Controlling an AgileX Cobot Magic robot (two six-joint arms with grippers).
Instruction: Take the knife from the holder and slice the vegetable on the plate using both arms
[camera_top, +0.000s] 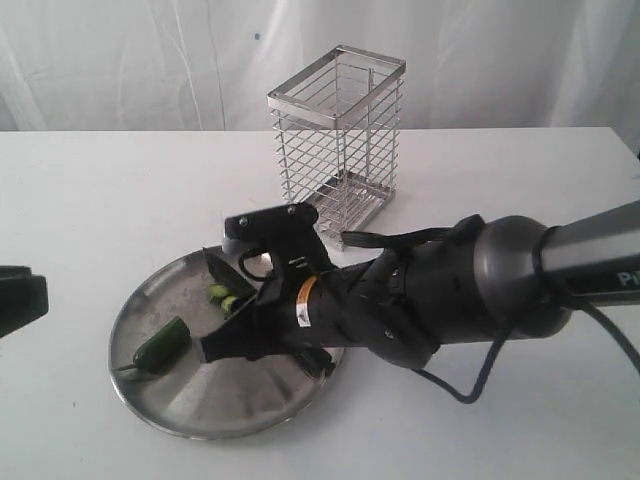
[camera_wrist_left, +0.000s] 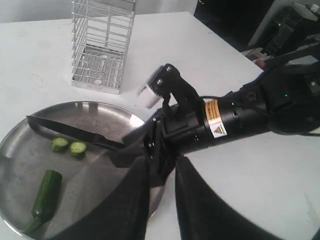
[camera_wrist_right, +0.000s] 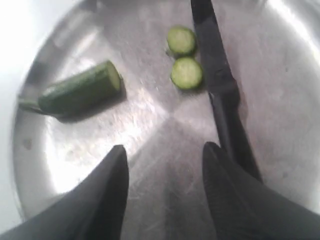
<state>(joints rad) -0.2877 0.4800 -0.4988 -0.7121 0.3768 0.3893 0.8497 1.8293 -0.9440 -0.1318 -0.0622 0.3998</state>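
Observation:
The steel plate (camera_top: 200, 405) holds the green vegetable (camera_top: 162, 345), which has one end cut off. Two round slices (camera_top: 222, 295) lie beside it. The knife (camera_wrist_right: 216, 65) lies flat on the plate (camera_wrist_right: 280, 75), its dark blade just past the slices (camera_wrist_right: 185, 57) and its black handle alongside one finger of my right gripper (camera_wrist_right: 165, 152). That gripper hangs open over the plate's middle with nothing between its fingers. My left gripper (camera_wrist_left: 161, 162) is off the plate's left side, its fingers apart and empty. The wire holder (camera_top: 338, 140) stands empty behind the plate.
My thick right arm (camera_top: 450, 295) with its yellow label reaches across the white table from the right and covers the plate's right rim. A cable loops below it. White curtains close off the back.

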